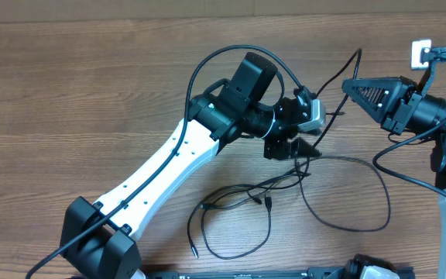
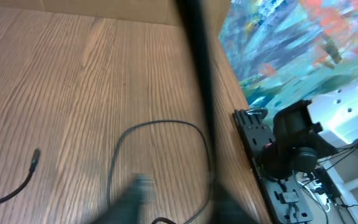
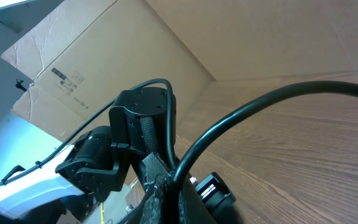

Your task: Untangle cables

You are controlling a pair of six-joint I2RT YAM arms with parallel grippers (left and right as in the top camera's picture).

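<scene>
Brown wood-grain table (image 1: 76, 85) across the whole overhead view, grain running side to side, with a pale strip (image 1: 207, 6) along the far edge. From the right wrist, creased cardboard (image 3: 104, 56) with a printed label standing behind the table. From the left wrist, a teal-and-orange painted panel (image 2: 303, 37) past the table's edge. Small white camera on the right gripper, at the far right.

On the near half, right of centre, the cables (image 1: 250, 195): thin, black, tangled in loose loops flat on the wood. One wide loop reaching toward the right side, small plug ends near the middle. One strand raised off the table, up to the right gripper (image 1: 347, 84), which is pinched closed on it. Left gripper (image 1: 310, 151) well above the tangle's far side, beside that raised strand. Fingers blurred in its own camera, about half open, not gripping anything; cannot tell whether they are moving.
</scene>
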